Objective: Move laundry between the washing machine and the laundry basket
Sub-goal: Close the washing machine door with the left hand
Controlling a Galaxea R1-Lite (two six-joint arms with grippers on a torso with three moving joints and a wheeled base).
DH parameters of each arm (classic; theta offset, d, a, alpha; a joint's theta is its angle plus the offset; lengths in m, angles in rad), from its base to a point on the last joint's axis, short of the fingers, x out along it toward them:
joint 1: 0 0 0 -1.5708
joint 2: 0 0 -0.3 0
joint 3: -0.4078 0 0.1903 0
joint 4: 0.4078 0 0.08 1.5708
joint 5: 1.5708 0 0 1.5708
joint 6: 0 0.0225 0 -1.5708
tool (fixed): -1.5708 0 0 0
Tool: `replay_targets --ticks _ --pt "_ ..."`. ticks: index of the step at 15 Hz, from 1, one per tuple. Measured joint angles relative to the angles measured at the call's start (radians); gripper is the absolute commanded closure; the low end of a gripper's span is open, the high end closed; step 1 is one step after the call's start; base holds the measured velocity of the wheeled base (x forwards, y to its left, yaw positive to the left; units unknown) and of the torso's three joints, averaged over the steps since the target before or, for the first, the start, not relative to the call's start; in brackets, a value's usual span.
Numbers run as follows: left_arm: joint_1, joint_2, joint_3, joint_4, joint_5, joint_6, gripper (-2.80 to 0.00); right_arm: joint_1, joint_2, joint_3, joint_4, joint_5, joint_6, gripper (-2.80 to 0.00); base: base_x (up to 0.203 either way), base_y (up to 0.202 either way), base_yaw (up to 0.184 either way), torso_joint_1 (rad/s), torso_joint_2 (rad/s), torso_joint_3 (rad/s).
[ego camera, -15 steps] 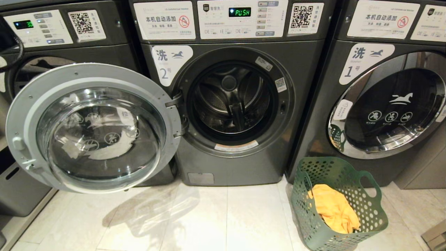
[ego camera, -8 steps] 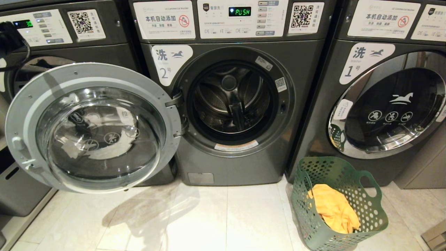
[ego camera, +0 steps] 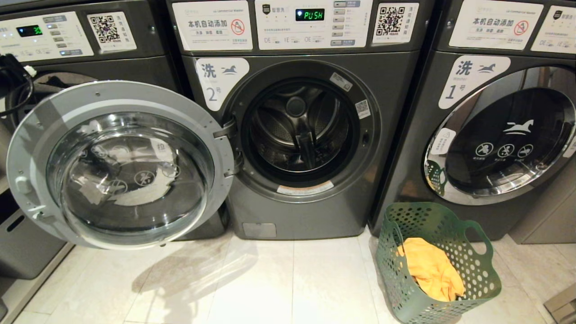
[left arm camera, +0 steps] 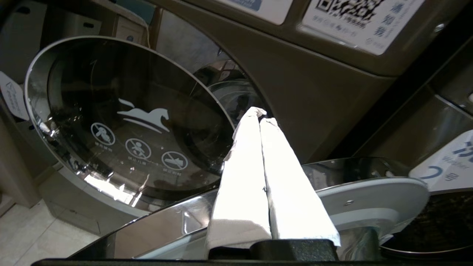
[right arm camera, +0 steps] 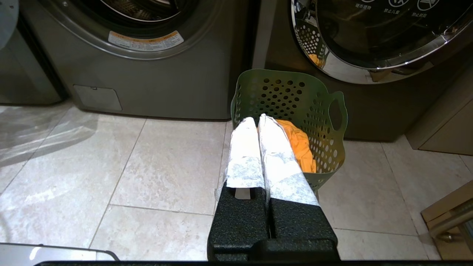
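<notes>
Washing machine (ego camera: 315, 135) labelled "2" displays "PUSH"; left fingers (left arm camera: 258, 147) and right fingers (right arm camera: 258, 144) pressed together.

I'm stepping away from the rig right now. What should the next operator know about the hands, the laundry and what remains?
Left hand: shut, empty, raised above the open door of the washing machine marked 2.
Right hand: shut, empty, low over the floor, pointing at the laundry basket.
Laundry: a yellow-orange garment lies in the basket, which stands on the floor to the right of machine 2. The drum looks empty.
Done: door open.
Left: move the garment into the drum.
</notes>
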State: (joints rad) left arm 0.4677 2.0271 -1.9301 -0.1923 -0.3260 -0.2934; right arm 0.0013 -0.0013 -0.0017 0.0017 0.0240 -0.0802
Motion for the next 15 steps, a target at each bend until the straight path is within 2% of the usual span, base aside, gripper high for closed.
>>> replay_targets --ticks 3,7,12,15 --pt "0.016 0.04 0.0 -0.009 0.002 -0.001 0.0 0.0 0.0 0.0 0.0 0.0 0.001 0.0 0.0 0.0 0.0 0.0 0.0 0.0" --pt "0.03 0.079 0.0 -0.075 -0.003 -0.002 0.0 0.0 0.0 0.001 0.0 0.0 -0.001 0.0 0.0 0.0 0.0 0.0 0.0 0.0" --pt "0.031 0.109 0.0 -0.081 -0.003 0.0 0.0 0.0 0.0 0.002 0.0 -0.003 -0.004 0.0 0.0 0.0 0.0 0.0 0.0 0.0" --pt "0.031 0.108 0.0 -0.043 -0.005 0.0 0.0 0.0 0.0 0.002 0.0 -0.003 -0.004 0.0 0.0 0.0 0.0 0.0 0.0 0.0"
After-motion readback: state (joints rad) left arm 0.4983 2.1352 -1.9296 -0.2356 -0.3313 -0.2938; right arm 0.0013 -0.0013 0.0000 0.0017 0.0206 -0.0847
